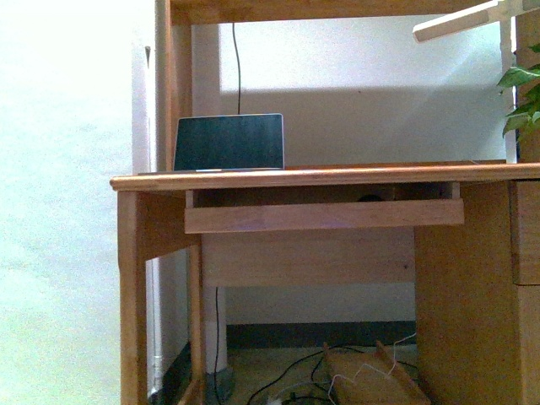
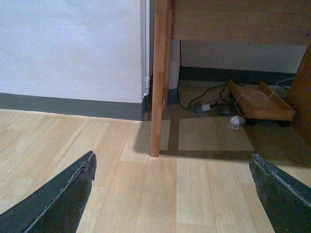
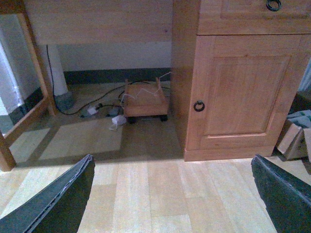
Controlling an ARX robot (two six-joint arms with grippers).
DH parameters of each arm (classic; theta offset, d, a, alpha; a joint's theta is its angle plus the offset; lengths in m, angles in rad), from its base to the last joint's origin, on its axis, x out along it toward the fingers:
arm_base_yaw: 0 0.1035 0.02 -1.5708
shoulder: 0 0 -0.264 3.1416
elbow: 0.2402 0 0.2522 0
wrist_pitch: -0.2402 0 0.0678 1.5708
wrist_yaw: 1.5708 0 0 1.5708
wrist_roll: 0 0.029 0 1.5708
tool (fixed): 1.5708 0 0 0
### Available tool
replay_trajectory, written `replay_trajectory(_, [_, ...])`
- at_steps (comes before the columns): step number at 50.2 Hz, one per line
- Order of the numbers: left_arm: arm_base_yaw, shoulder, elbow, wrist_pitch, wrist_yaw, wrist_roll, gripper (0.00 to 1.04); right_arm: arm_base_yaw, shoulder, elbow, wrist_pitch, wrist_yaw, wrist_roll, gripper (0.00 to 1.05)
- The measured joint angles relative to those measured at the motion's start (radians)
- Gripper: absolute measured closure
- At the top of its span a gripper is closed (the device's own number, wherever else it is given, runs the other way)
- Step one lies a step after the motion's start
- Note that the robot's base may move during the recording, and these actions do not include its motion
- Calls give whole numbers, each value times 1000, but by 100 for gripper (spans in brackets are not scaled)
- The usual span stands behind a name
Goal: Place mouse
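Note:
In the front view a small dark rounded top [image 1: 369,198] peeks over the front board of the pull-out tray [image 1: 324,216] under the desk top. It may be the mouse, but too little shows to be sure. Neither gripper shows in the front view. My left gripper [image 2: 172,159] is open and empty, low over the wooden floor, facing the desk's left leg [image 2: 159,77]. My right gripper [image 3: 173,160] is open and empty, low over the floor in front of the desk's cabinet door [image 3: 238,92].
A laptop [image 1: 229,142] stands open on the wooden desk [image 1: 337,176] at the left. Under the desk are a wheeled wooden stand [image 3: 144,101] and loose cables [image 2: 209,104]. A plant [image 1: 523,101] is at the right edge. Cardboard [image 3: 294,138] lies beside the cabinet.

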Motion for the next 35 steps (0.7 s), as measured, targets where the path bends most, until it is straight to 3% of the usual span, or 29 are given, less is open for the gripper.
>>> replay_trajectory(35, [0, 0, 0, 0, 0, 0, 8, 0, 0, 0, 0, 0, 0, 7])
